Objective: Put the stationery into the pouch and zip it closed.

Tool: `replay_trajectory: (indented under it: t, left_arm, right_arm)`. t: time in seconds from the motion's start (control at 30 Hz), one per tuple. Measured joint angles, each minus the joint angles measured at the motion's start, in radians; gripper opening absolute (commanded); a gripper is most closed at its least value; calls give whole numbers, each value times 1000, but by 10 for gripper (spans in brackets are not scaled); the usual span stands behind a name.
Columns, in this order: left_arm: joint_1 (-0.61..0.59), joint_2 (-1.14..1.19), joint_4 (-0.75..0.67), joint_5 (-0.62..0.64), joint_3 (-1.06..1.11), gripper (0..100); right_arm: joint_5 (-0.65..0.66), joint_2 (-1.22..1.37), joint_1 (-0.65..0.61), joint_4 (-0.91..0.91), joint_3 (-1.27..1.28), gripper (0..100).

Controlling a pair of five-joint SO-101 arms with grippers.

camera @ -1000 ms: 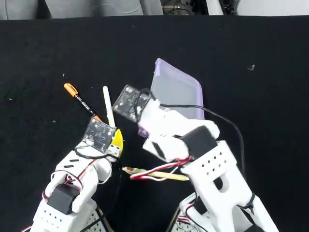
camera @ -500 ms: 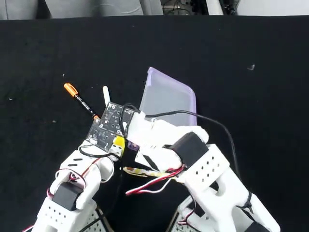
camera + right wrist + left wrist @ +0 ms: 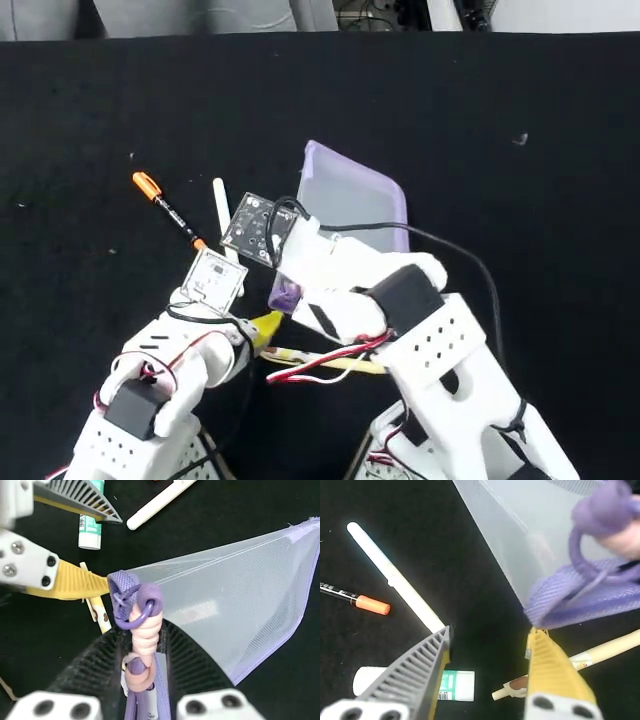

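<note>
Pouch [image 3: 350, 195] is seen mid-table from above, its near corner pinched by the right gripper [image 3: 285, 292]. At the left wrist, the left gripper [image 3: 490, 632] is held spread wide just beside that corner, with a white pen [image 3: 395, 577] close by. At the right wrist, the zipper end [image 3: 135, 597] is clamped tight.
</note>
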Motion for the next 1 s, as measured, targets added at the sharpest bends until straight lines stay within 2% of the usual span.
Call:
replay_trajectory:
  t: [0.23, 0.43, 1.0]
  left_arm:
    - [0, 0, 25, 0, -49, 248]
    - [0, -2, 127, 2, -158, 248]
    - [0, -2, 132, 2, -213, 248]
  right_arm:
    - [0, 0, 0, 0, 0, 11]
    - [0, 0, 3, 0, 0, 11]
    - [28, 0, 3, 0, -2, 11]
